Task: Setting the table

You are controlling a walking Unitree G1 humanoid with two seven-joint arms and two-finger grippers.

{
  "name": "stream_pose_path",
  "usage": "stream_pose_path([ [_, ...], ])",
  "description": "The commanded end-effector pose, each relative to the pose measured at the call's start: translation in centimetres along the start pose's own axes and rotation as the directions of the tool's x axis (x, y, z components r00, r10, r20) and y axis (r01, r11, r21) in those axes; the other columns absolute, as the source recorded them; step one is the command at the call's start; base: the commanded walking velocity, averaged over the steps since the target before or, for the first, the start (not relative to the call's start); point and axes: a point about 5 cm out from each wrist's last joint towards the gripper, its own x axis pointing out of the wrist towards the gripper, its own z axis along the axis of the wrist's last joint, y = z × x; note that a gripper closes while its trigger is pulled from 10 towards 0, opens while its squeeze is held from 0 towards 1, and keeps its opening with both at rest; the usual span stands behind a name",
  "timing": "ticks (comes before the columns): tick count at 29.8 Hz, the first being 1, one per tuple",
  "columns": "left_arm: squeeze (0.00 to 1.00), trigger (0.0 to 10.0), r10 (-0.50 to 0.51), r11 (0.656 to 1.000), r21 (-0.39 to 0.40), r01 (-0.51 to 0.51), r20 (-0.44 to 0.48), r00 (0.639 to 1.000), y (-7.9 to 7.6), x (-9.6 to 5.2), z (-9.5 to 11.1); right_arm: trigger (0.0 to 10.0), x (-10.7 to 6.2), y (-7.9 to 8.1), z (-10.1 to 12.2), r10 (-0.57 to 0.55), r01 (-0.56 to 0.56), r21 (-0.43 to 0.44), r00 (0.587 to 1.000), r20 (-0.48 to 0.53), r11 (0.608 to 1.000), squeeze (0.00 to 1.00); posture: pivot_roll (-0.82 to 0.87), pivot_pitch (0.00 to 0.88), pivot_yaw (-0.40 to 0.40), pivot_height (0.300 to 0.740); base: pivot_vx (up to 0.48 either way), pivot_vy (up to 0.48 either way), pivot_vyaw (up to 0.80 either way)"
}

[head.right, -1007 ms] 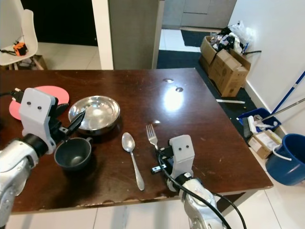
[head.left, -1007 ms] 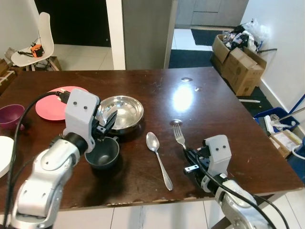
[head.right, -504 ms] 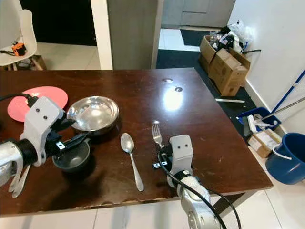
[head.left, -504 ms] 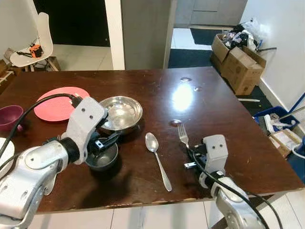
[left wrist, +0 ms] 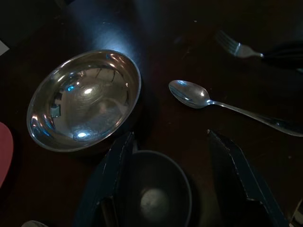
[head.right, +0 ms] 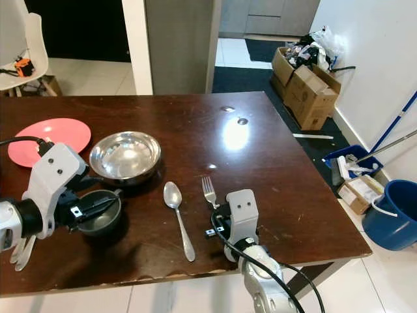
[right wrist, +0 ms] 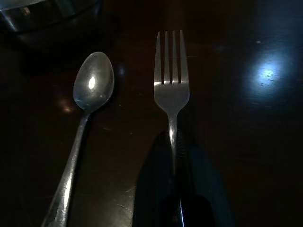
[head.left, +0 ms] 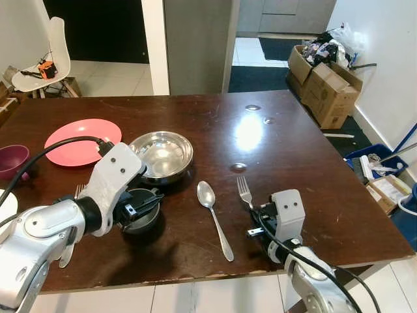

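straddling the dark cup (head.left: 139, 210) with fingers spread, the left gripper (head.left: 138, 207) sits beside the steel bowl (head.left: 163, 155); the right gripper (right wrist: 173, 189) pinches the fork (right wrist: 171, 85) handle, tines pointing away, parallel to the spoon (head.left: 215, 218).

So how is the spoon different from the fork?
The spoon lies free on the table, touched by nothing, while the fork has its handle pinched in the right gripper. The spoon ends in a round bowl; the fork ends in four prongs. The spoon looks longer. Both are shiny silver metal, lying side by side.
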Motion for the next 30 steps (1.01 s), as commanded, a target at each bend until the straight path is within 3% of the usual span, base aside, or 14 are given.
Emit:
stream_pose_path([
  [1, 0.00, 10.0, -0.009, 1.000, -0.001, 0.009, 0.000, 1.000, -0.3, 0.1, 0.1, 10.0, -0.2, -0.2, -0.7, -0.010, 0.010, 0.023, 1.000, -0.016, 1.000, 1.00, 0.00, 0.007, 0.080, 0.740, 0.000, 0.000, 0.00],
  [10, 0.00, 10.0, -0.006, 1.000, -0.012, 0.006, 0.007, 1.000, -0.5, 0.2, 0.1, 10.0, -0.3, -0.6, 1.1, -0.018, 0.015, 0.039, 0.997, 0.080, 0.999, 1.00, 0.00, 0.008, 0.080, 0.740, 0.000, 0.000, 0.00],
  [11, 0.00, 10.0, -0.005, 1.000, -0.012, 0.005, 0.008, 1.000, -0.5, 0.2, 0.1, 10.0, -0.4, -0.6, 1.6, -0.019, 0.015, 0.037, 0.995, 0.100, 0.999, 0.00, 0.00, 0.009, 0.076, 0.740, 0.000, 0.000, 0.00],
  [17, 0.00, 10.0, 0.040, 0.999, -0.032, -0.039, 0.033, 0.999, -0.3, 0.7, 0.2, 10.0, -1.2, -0.2, 5.1, -0.003, -0.003, 0.023, 0.969, 0.247, 1.000, 0.00, -0.01, 0.010, 0.078, 0.740, 0.000, 0.000, 0.00],
  [18, 0.00, 10.0, 0.091, 0.995, -0.054, -0.088, 0.057, 0.994, -0.1, 1.1, 0.4, 10.0, -1.4, 0.3, 6.8, 0.008, -0.003, -0.018, 0.947, 0.322, 1.000, 0.00, -0.01, 0.009, 0.081, 0.740, 0.000, 0.000, 0.00],
  [20, 0.00, 10.0, 0.157, 0.984, -0.094, -0.148, 0.093, 0.983, 0.2, 1.7, 0.8, 10.0, -1.2, 1.4, 9.6, 0.011, -0.017, 0.011, 0.904, 0.427, 1.000, 0.00, -0.02, 0.004, 0.083, 0.740, 0.000, 0.000, 0.00],
  [22, 0.00, 10.0, 0.182, 0.979, -0.112, -0.170, 0.102, 0.978, 0.2, 2.0, 1.0, 10.0, -1.2, 2.1, 11.1, 0.014, -0.033, 0.032, 0.879, 0.477, 0.999, 0.00, -0.02, 0.004, 0.083, 0.740, 0.000, 0.000, 0.00],
  [25, 0.00, 10.0, 0.218, 0.969, -0.140, -0.204, 0.097, 0.971, 0.3, 2.3, 0.8, 10.0, -0.9, 3.1, 12.1, 0.025, -0.073, 0.075, 0.859, 0.512, 0.995, 0.00, -0.02, 0.003, 0.085, 0.740, 0.000, 0.000, 0.00],
  [27, 0.00, 10.0, 0.257, 0.955, -0.174, -0.239, 0.089, 0.962, 0.4, 2.4, 0.5, 10.0, -0.5, 3.8, 11.8, 0.028, -0.111, 0.136, 0.864, 0.503, 0.984, 0.00, -0.02, 0.000, 0.086, 0.740, 0.000, 0.000, 0.00],
  [30, 0.00, 10.0, 0.301, 0.936, -0.212, -0.280, 0.070, 0.951, 0.3, 2.7, 0.2, 10.0, 0.1, 4.7, 10.4, 0.031, -0.119, 0.163, 0.887, 0.460, 0.979, 0.00, -0.01, 0.000, 0.084, 0.740, 0.000, 0.000, 0.00],
])
